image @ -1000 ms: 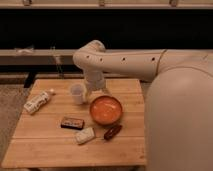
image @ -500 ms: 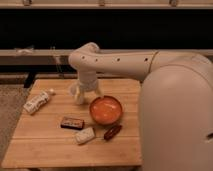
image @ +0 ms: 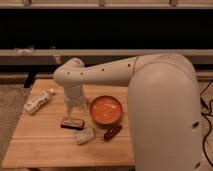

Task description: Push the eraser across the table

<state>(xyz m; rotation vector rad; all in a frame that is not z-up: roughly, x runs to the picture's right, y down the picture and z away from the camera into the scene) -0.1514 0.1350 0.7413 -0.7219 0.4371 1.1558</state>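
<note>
The eraser point(image: 72, 122), a small dark block with an orange-tan label, lies flat on the light wooden table point(image: 50, 147), left of centre. My white arm reaches in from the right and bends down over the table's back left part. My gripper point(image: 75, 106) hangs at its end, just behind the eraser and a little above it, not touching it.
An orange bowl point(image: 106, 110) stands right of the eraser. A pale whitish block point(image: 85, 135) and a dark reddish oblong object point(image: 112, 132) lie in front of it. A white bottle point(image: 39, 101) lies at the left edge. My arm fills the right side.
My arm has swung left and down, so the gripper now hangs over the spot where a small white cup stood; the cup is hidden behind it. The eraser has not moved.
</note>
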